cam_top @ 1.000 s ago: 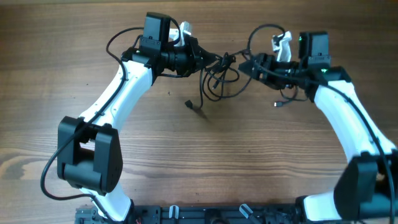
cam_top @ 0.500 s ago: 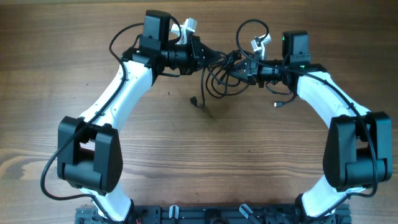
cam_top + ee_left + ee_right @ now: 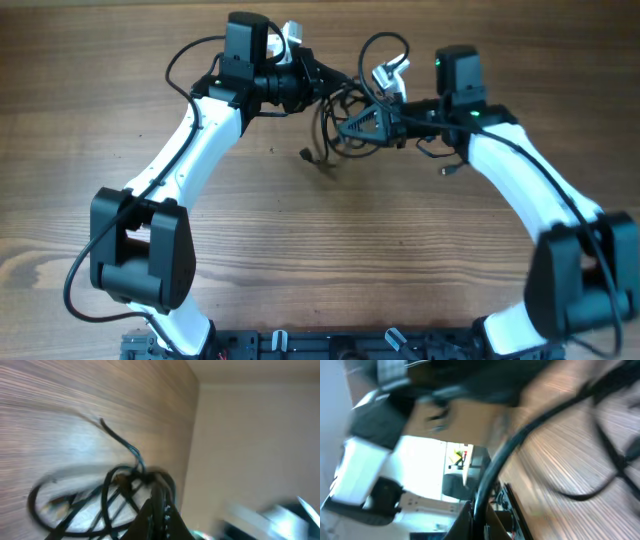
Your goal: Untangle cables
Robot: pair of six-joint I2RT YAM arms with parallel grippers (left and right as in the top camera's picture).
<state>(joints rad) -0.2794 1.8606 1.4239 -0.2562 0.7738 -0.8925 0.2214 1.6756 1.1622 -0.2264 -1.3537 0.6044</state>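
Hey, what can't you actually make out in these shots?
- Overhead: strands overlap where the left gripper and right gripper meet the cables, so open or shut is unclear.
- Left wrist: motion blur smears the cables, so separate strands are unreadable.
- Right wrist: heavy blur, and a dark cord near the lens blocks the view.

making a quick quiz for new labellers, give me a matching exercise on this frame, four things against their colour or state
Things:
1. cables
2. loose plug end
3. table
4. left arm

Colour or state:
a. white links
b. brown wood grain
c. bunched in black loops
d. on a single strand sticking out of the bunch, toward the robot's base

Pairs: 1-c, 2-d, 3-b, 4-a
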